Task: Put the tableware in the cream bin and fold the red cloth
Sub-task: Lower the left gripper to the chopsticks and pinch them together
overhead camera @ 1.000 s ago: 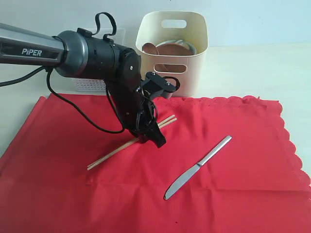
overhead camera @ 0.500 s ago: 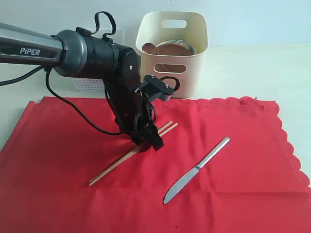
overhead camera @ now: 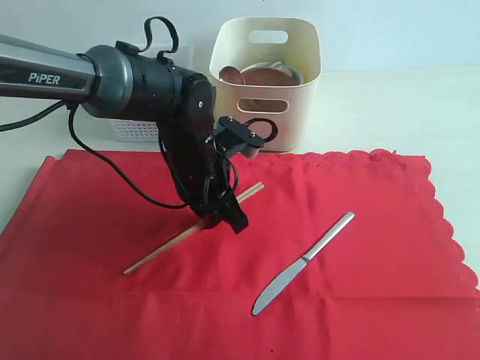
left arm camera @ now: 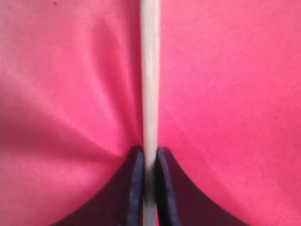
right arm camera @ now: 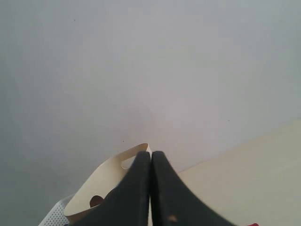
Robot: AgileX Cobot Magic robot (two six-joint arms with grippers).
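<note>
Wooden chopsticks point(overhead camera: 169, 244) have shifted left since 0.5 s ago, clamped in the left gripper point(overhead camera: 225, 217). Nearest, the slim metal-handled utensil point(overhead camera: 304, 261) lies on the red cloth point(overhead camera: 375, 225). Beyond stands the cream bin point(overhead camera: 300, 97), holding a brown plate point(overhead camera: 266, 75). The right gripper point(right arm camera: 150, 188) is closed, empty.

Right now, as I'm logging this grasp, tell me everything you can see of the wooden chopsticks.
The wooden chopsticks look pale, slim and straight, pressed together so they read as one stick. The left gripper is shut on them past their middle, toward the end nearer the cream bin. They slant over the red cloth; whether the other tip touches it is unclear.
</note>
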